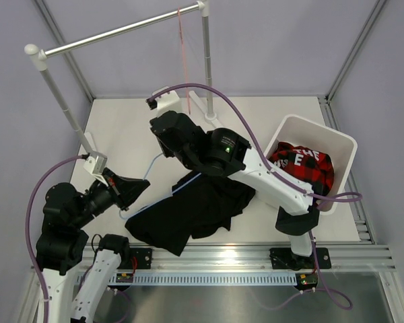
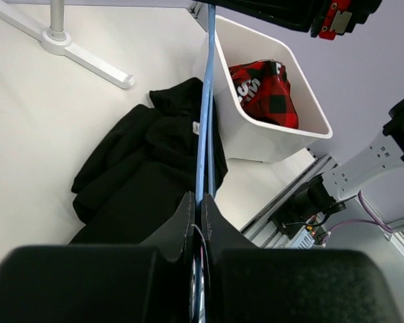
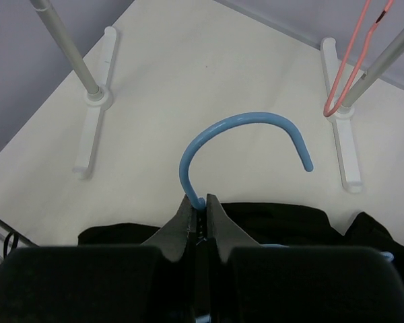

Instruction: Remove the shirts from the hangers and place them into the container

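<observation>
Blue hanger [image 3: 241,118] is clamped by both the left hand [image 2: 200,203] and the right hand [image 3: 200,203].

White desk [image 1: 121,128], matte, evenly lit, only soft shadows. Plain lavender-grey walls [image 1: 276,47] at the back and both sides, with thin grey corner posts [image 1: 356,47] running up them. Garment rack at the far end: silver rail [image 1: 121,30] across the top, grey uprights [image 1: 206,60], flat white feet [image 3: 89,134] resting on the desk. Near edge — an aluminium extrusion [image 1: 222,252] runs along it, with a brushed metal sheet [image 1: 222,303] just beyond.
</observation>
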